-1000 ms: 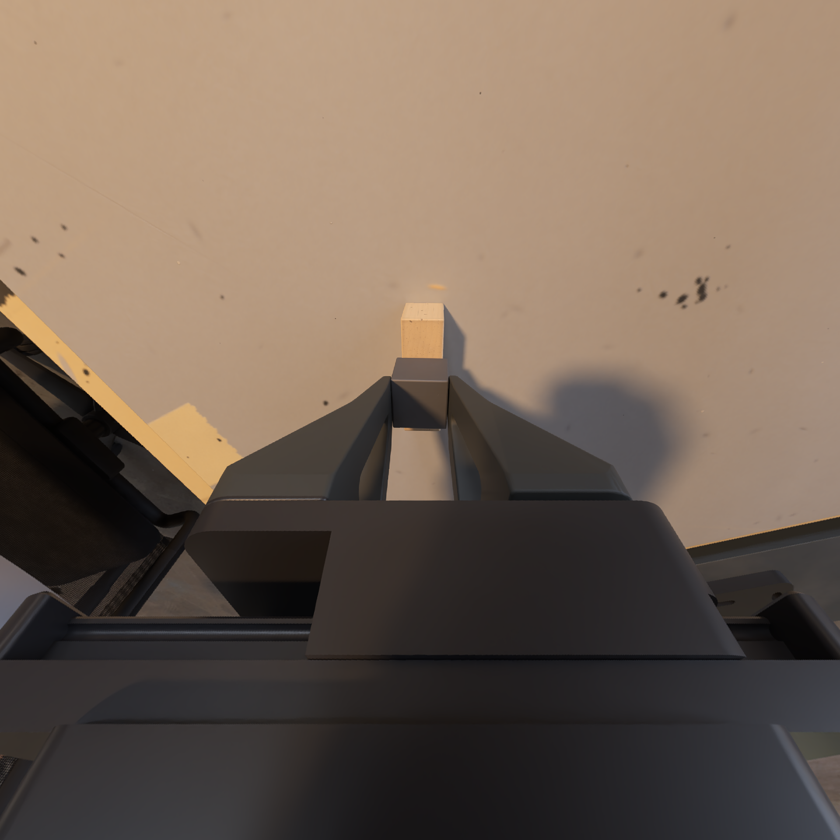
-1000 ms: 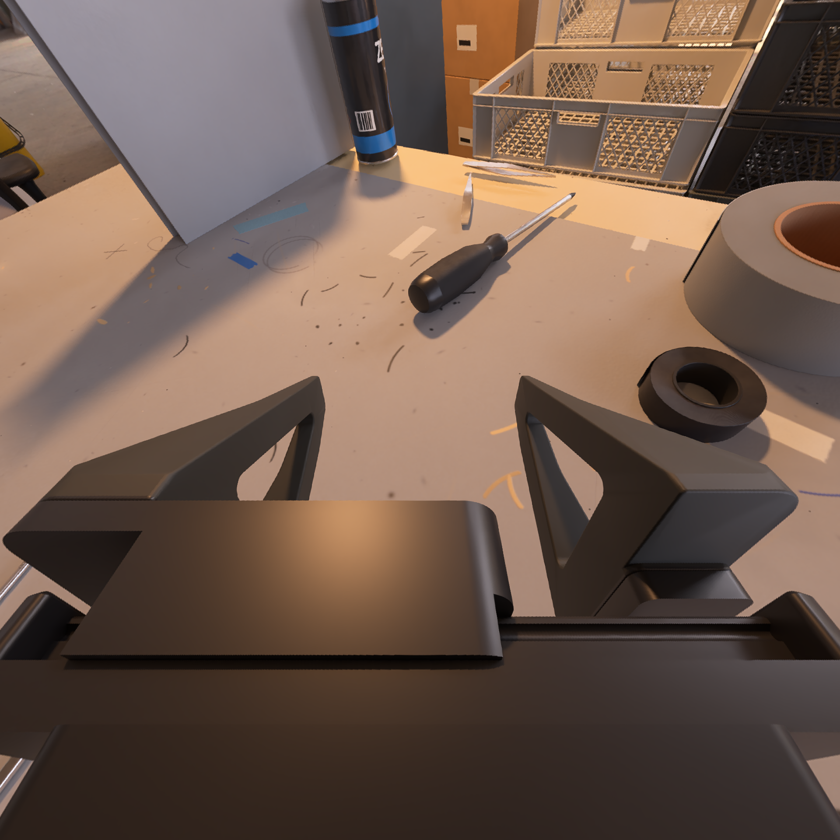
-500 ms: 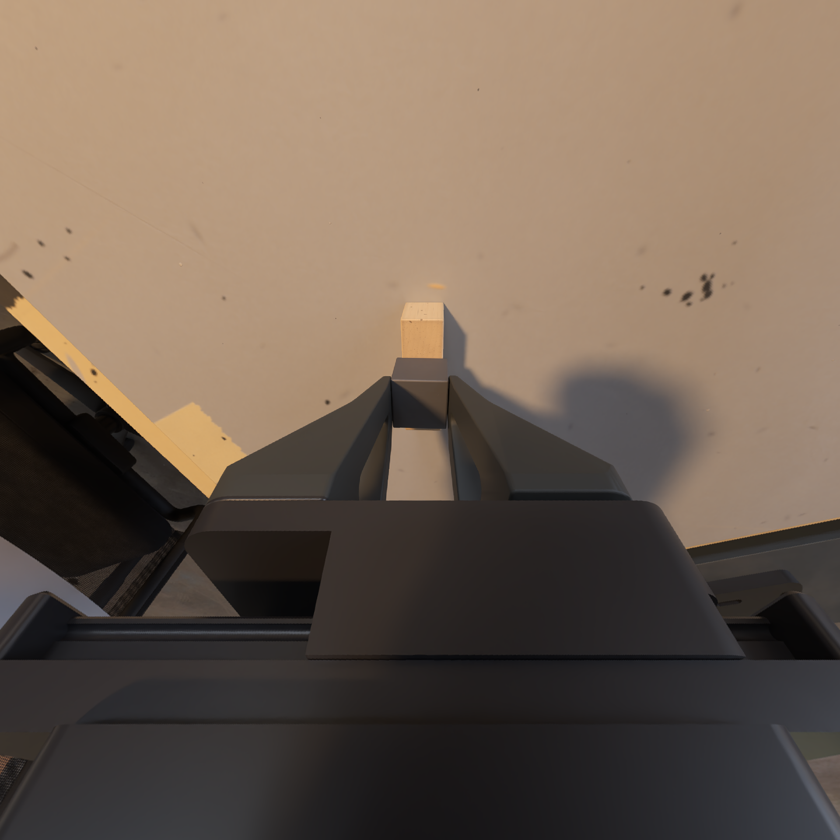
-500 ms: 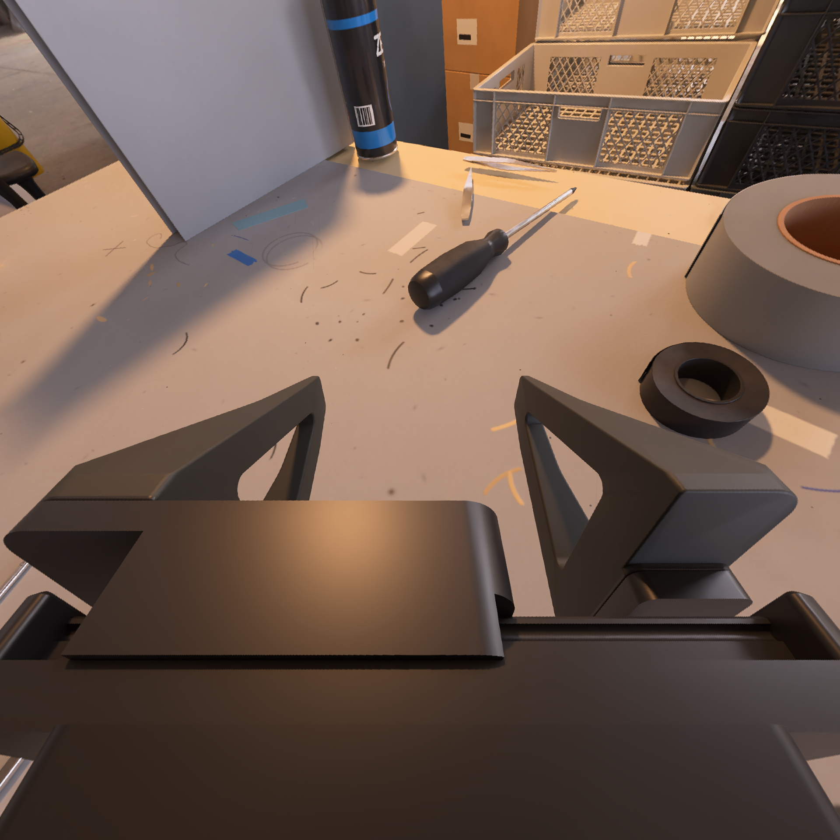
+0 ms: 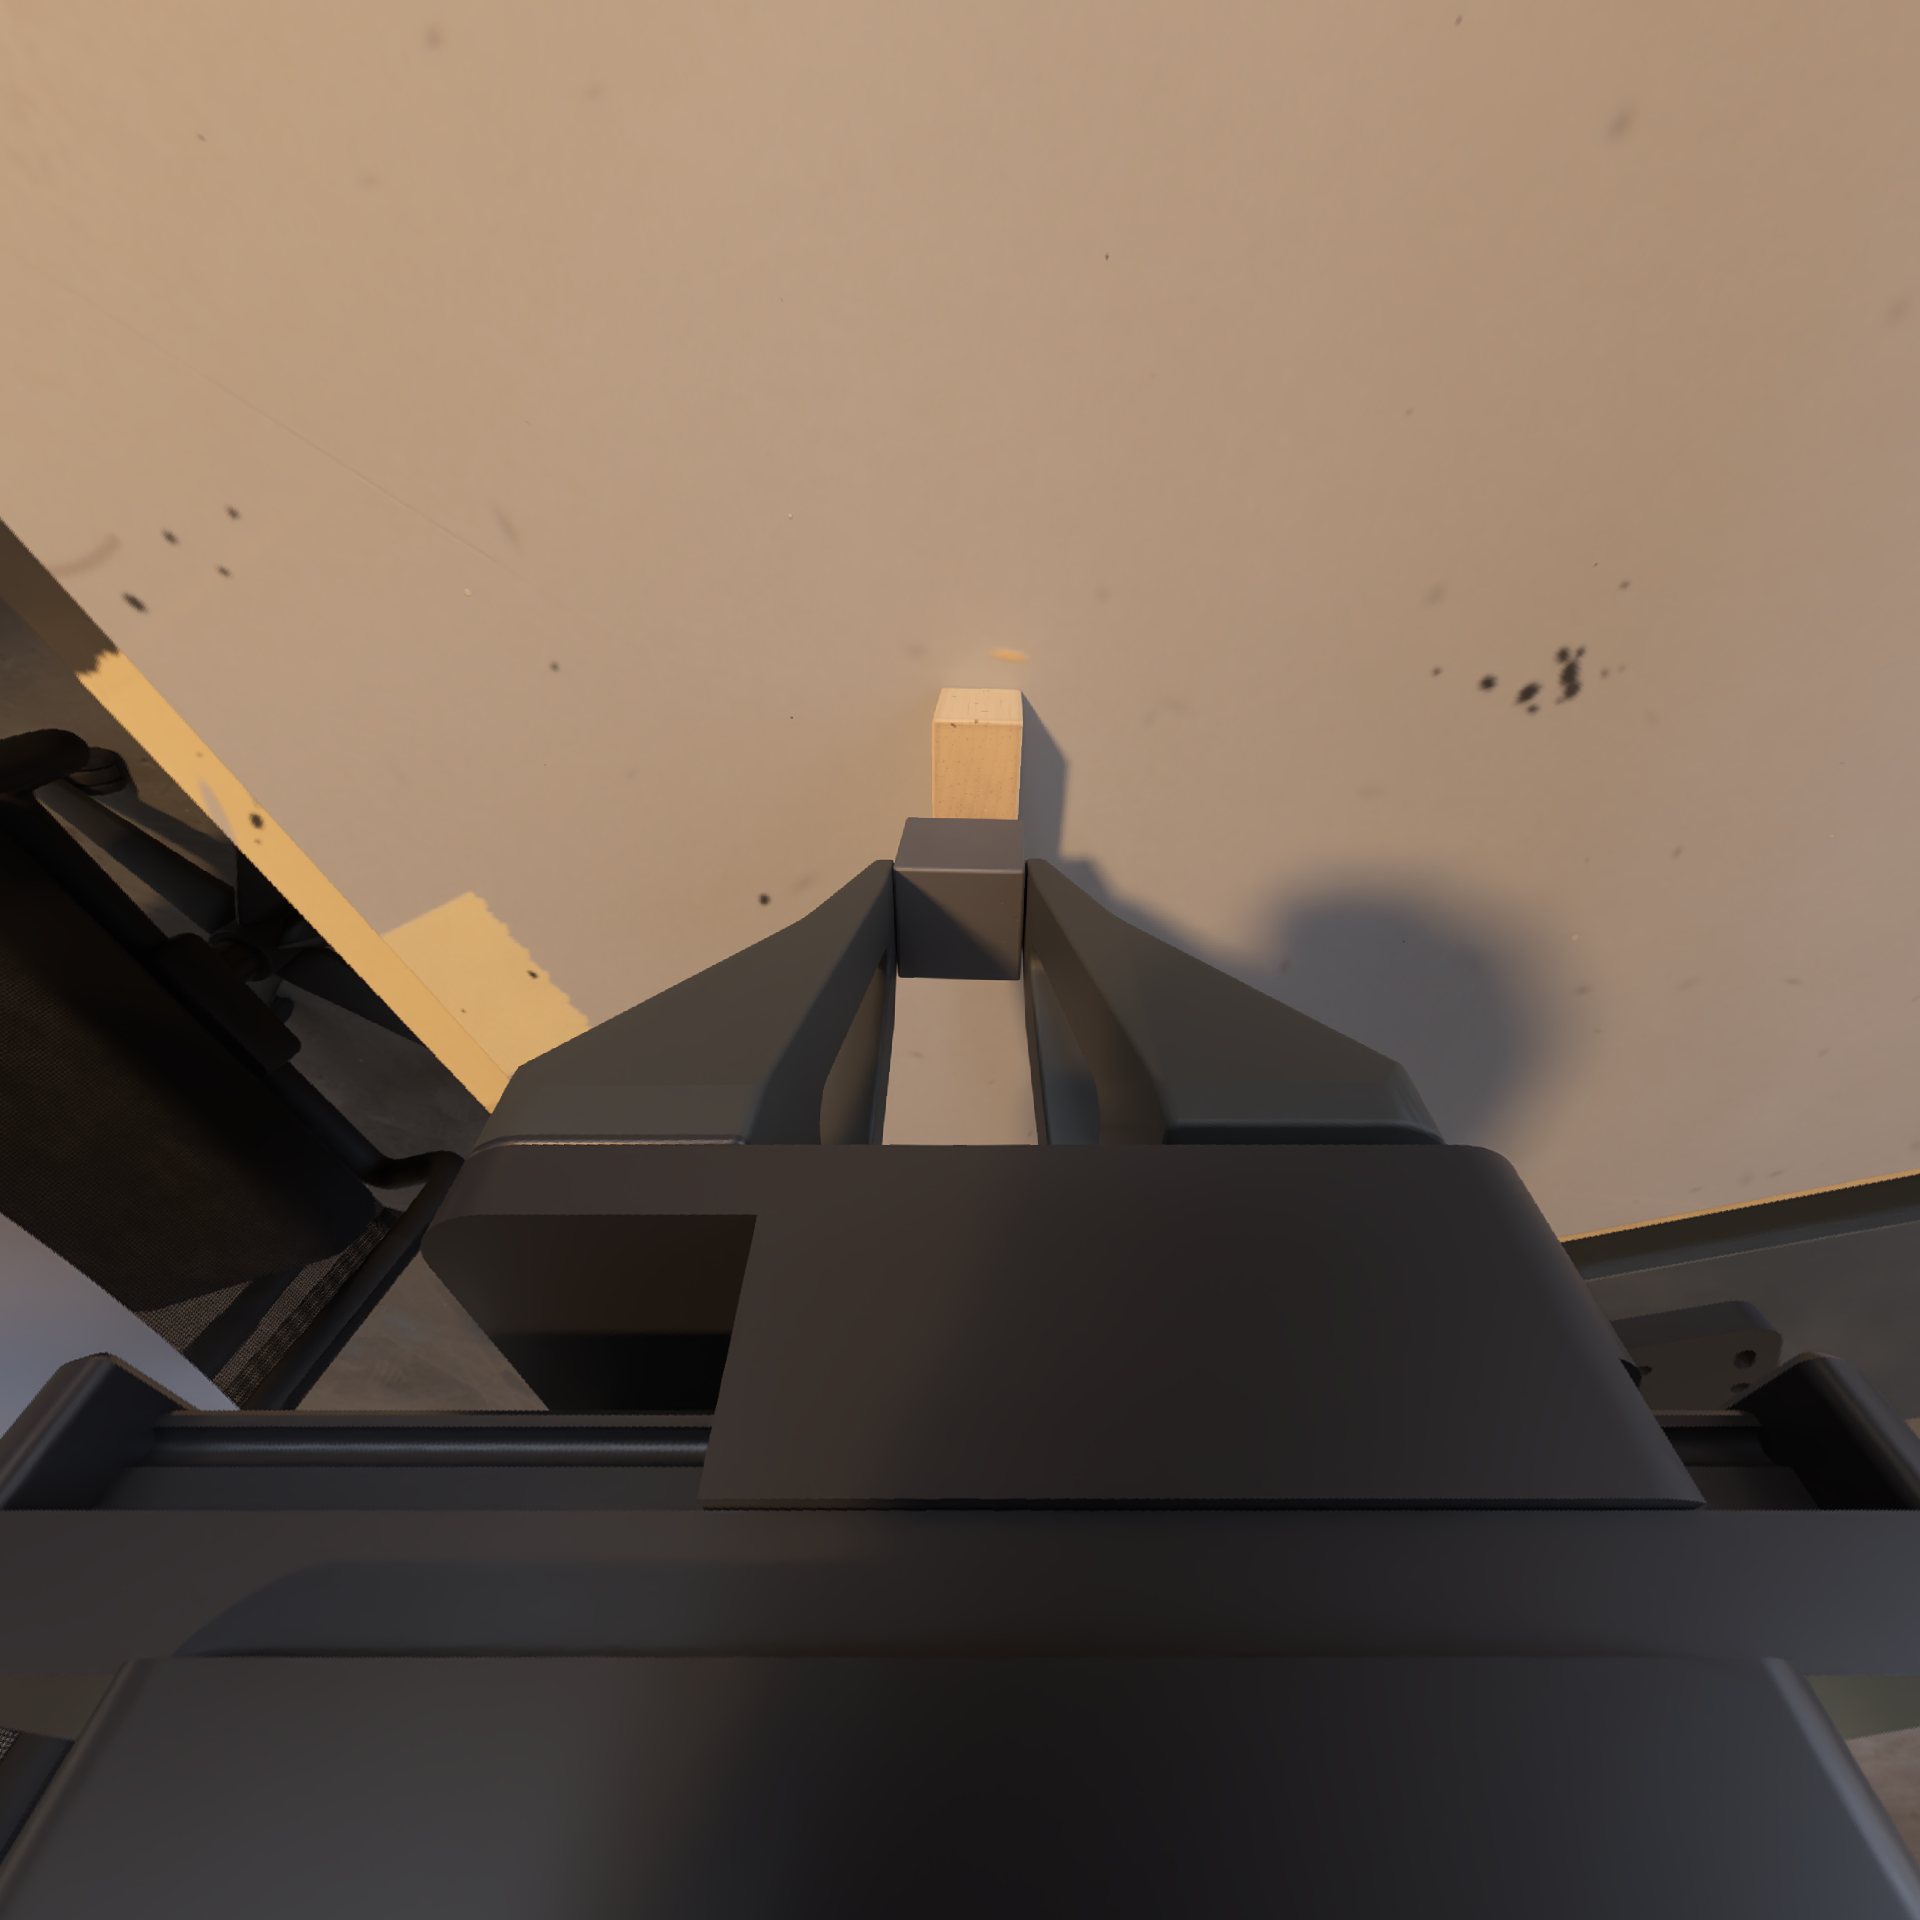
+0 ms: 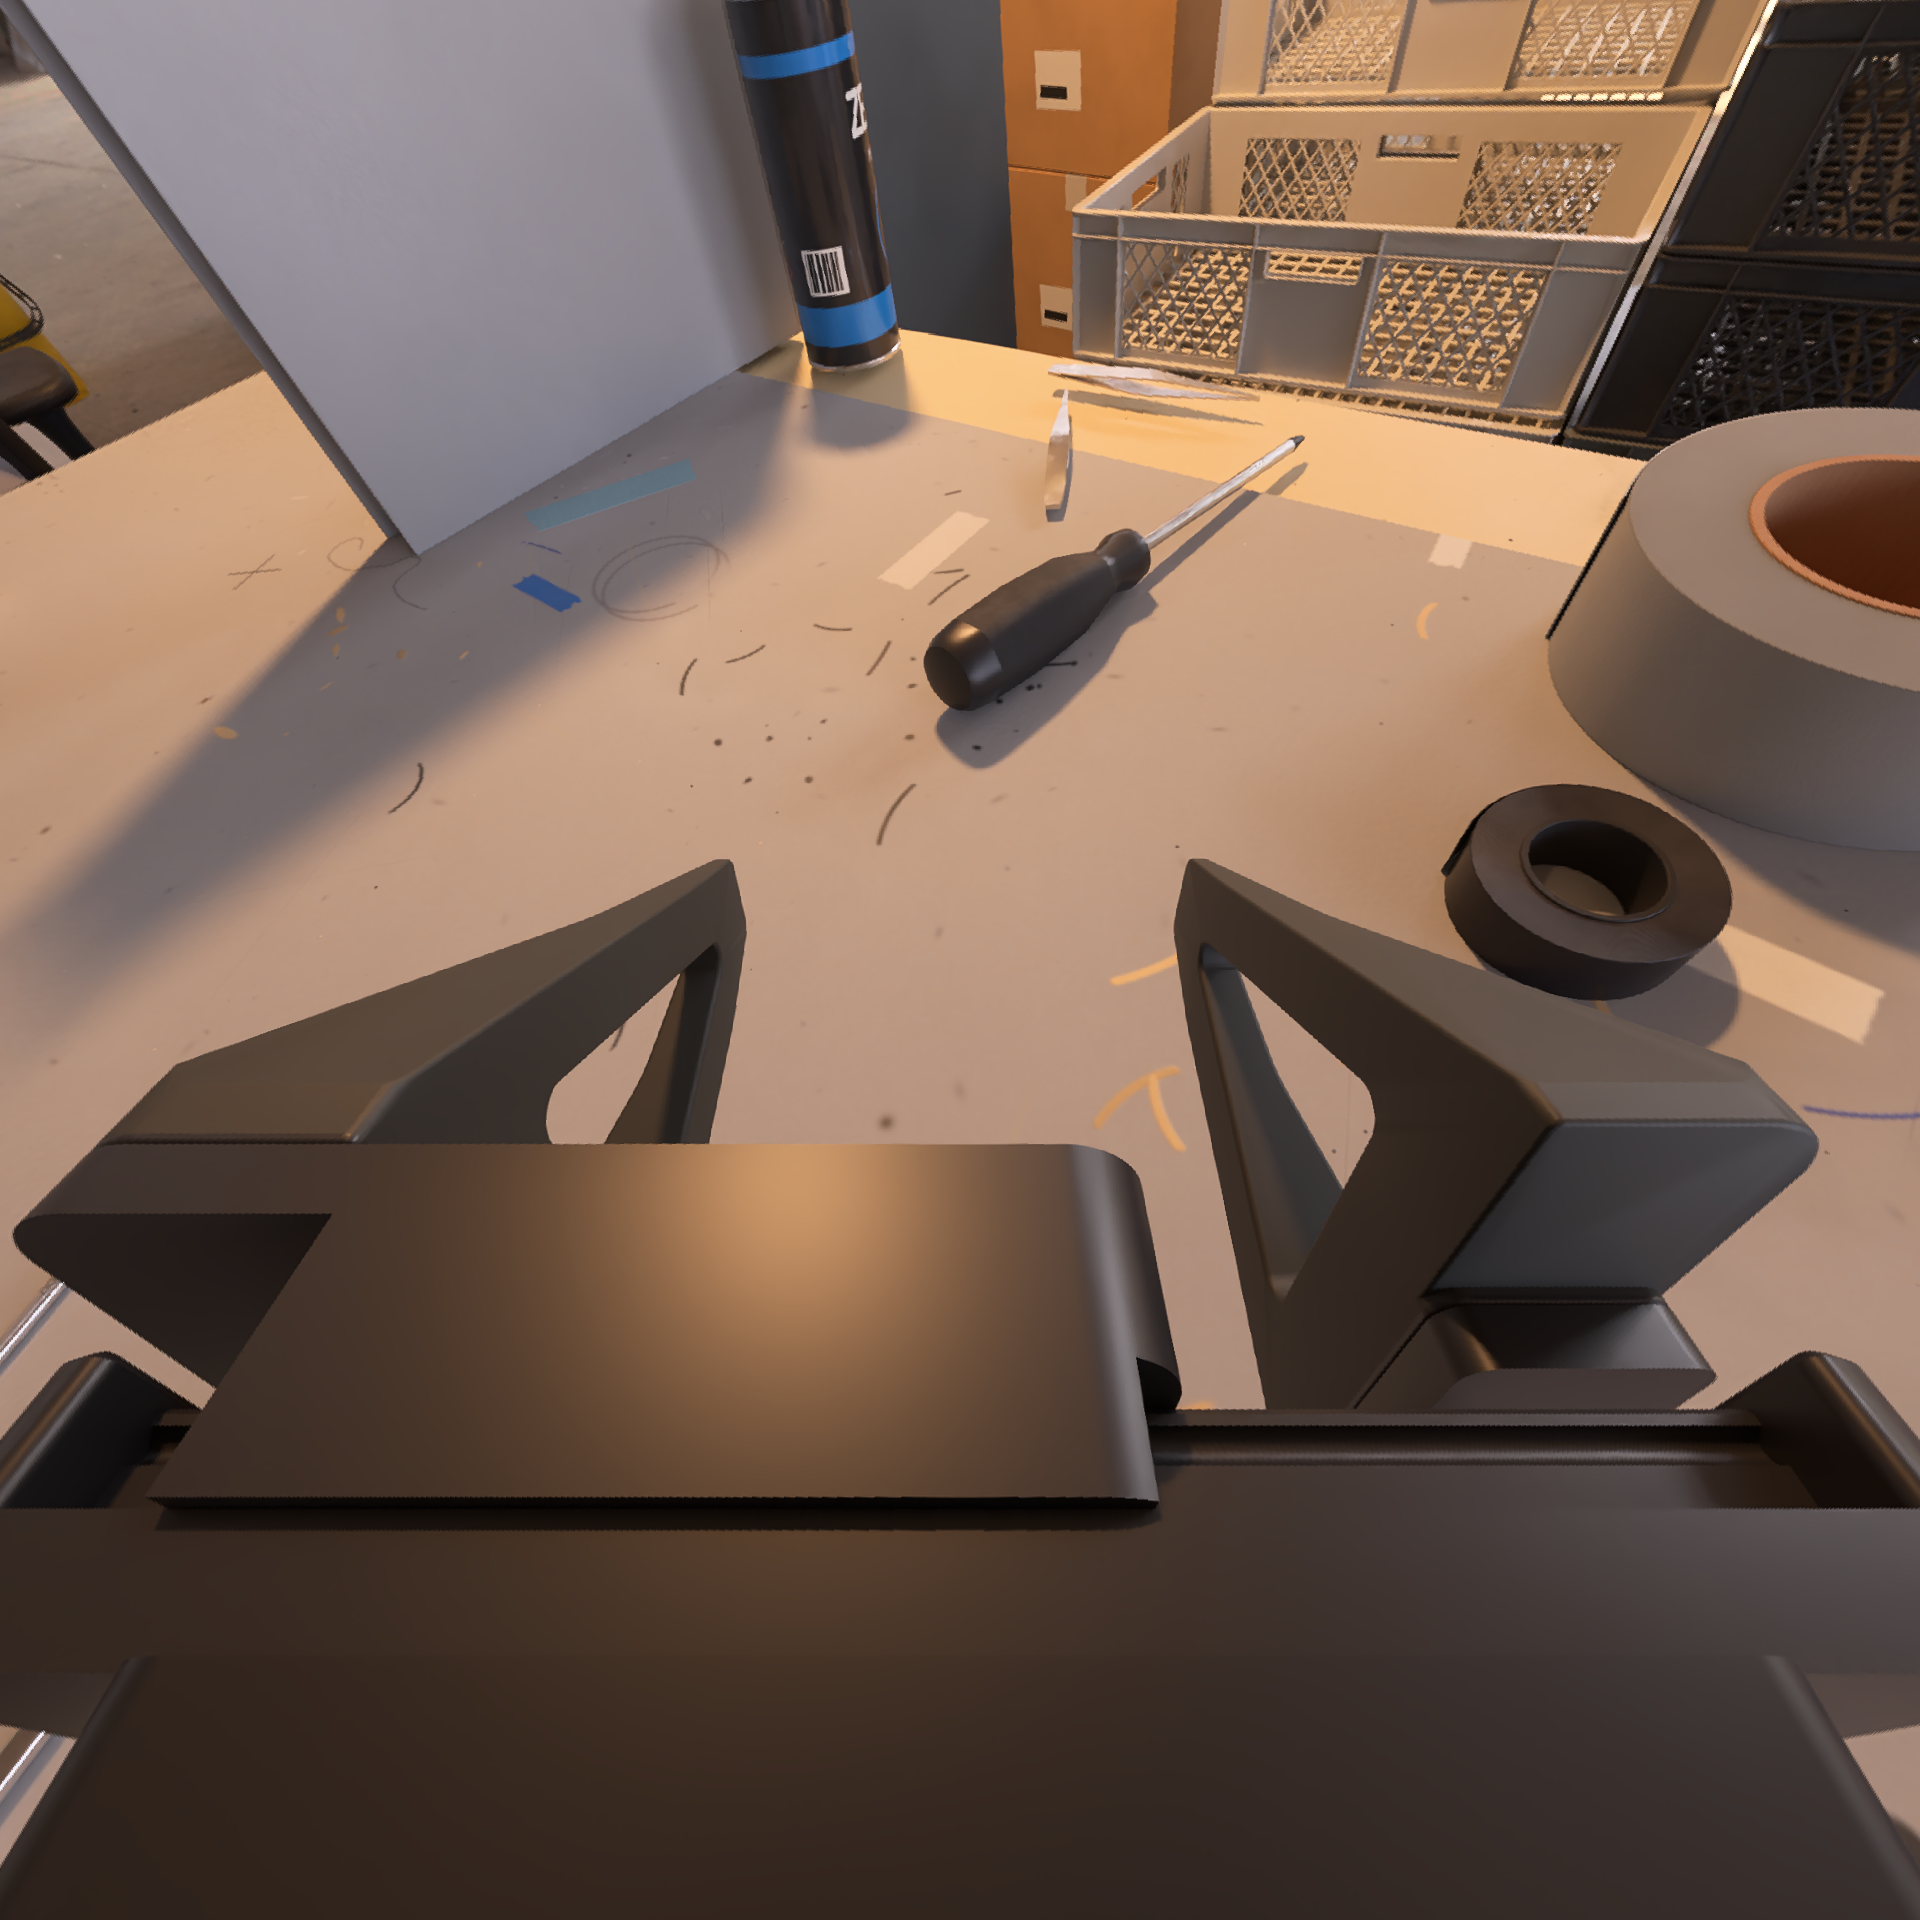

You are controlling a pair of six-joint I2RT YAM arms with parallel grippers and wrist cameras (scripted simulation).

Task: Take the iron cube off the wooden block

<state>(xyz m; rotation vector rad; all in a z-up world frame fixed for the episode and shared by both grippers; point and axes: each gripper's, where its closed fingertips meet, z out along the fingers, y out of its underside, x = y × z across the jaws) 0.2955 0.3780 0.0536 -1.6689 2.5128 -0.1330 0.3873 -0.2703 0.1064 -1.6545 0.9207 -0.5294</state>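
Note:
In the left wrist view my left gripper (image 5: 960, 904) is shut on the dark grey iron cube (image 5: 958, 914), held between its two fingertips above the table. The pale wooden block (image 5: 975, 756) stands on the beige tabletop just beyond and below the cube; I cannot tell whether the two touch. In the right wrist view my right gripper (image 6: 961, 883) is open and empty above the table. The cube and the block do not show in that view.
The right wrist view shows a black-handled screwdriver (image 6: 1039, 623), a small black tape roll (image 6: 1588, 885), a large grey tape roll (image 6: 1756, 634), a black and blue can (image 6: 821, 187), a white panel (image 6: 436, 239) and crates (image 6: 1351, 249). A dark arm structure (image 5: 135, 1049) sits at the left of the left wrist view.
The left wrist view has shifted slightly: table marks and the dark structure at the left have drifted, with the cube still gripped. The right gripper's view has moved slightly to the right.

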